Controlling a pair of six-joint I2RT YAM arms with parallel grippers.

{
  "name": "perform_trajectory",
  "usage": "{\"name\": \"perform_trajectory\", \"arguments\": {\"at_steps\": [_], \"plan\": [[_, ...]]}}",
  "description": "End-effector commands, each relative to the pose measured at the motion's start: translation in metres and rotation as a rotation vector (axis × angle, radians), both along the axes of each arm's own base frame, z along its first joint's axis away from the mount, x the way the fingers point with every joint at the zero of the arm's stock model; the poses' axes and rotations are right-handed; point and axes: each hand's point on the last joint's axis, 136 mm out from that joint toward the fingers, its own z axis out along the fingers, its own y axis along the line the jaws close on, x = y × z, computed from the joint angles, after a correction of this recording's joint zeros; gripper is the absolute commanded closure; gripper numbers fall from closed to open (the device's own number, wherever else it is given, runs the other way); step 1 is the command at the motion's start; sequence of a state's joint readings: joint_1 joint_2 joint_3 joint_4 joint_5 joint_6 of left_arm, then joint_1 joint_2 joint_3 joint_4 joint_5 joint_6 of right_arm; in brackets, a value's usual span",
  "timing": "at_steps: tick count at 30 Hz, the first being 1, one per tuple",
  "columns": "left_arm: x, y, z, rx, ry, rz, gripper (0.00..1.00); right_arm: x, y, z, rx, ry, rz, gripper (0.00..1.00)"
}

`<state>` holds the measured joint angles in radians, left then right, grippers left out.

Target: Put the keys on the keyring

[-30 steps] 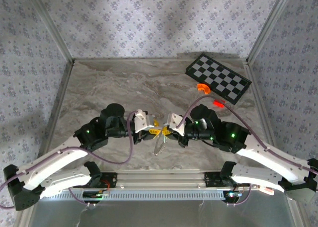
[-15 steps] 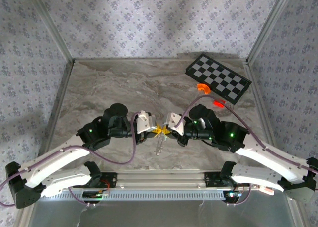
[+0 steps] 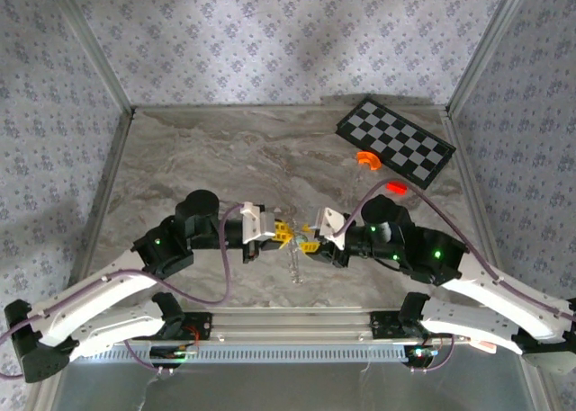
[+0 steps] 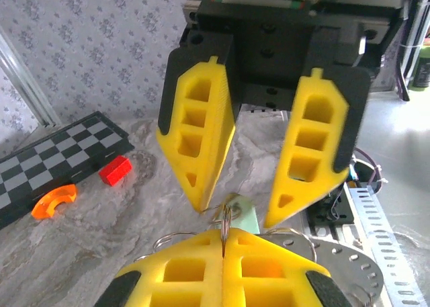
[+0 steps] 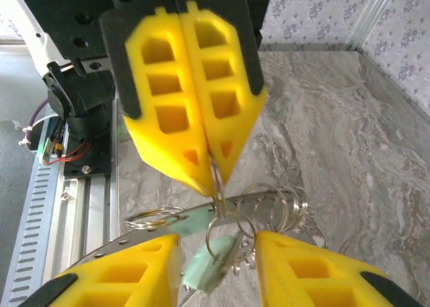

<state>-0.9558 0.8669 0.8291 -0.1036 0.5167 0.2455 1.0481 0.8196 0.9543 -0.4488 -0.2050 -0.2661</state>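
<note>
The left gripper [image 5: 213, 174] has its yellow fingers pressed together, pinching the thin wire of the keyring [image 5: 218, 186] at their very tips. The ring hangs from that pinch above the table [image 3: 225, 159], toward 6 o'clock from its middle, between the two grippers. Further loose wire loops [image 5: 281, 209] bunch at 12 o'clock of the pinch, and another loop [image 5: 153, 218] lies at 6 o'clock of it. A flat silvery strip [image 5: 238, 205] runs across under the tips; whether it is a key I cannot tell. A pale green tag [image 5: 211, 267] dangles below.

The right gripper [image 4: 235, 216] faces the left one tip to tip, its fingers spread and standing on either side of the bunch, clamping nothing.

Toward 2 o'clock on the table lie a checkerboard [image 3: 396, 141], an orange curved piece [image 3: 366, 160] and a red block [image 3: 395, 187], well apart from the grippers.
</note>
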Motion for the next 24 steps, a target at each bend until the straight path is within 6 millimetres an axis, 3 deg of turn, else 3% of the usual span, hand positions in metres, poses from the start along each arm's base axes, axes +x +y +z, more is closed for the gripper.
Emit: {"name": "perform_trajectory", "arguments": {"at_steps": [1,14,24], "plan": [[-0.013,0.001,0.025,-0.087,-0.036,-0.065,1.00,0.000,-0.001,0.004,0.034,-0.005,-0.011,0.67],[-0.021,0.003,0.033,-0.124,-0.039,-0.097,1.00,-0.002,0.004,0.000,0.054,0.010,0.011,0.69],[-0.023,0.006,0.040,-0.161,-0.052,-0.097,1.00,-0.003,0.009,-0.009,0.037,0.033,0.031,0.98]]}}
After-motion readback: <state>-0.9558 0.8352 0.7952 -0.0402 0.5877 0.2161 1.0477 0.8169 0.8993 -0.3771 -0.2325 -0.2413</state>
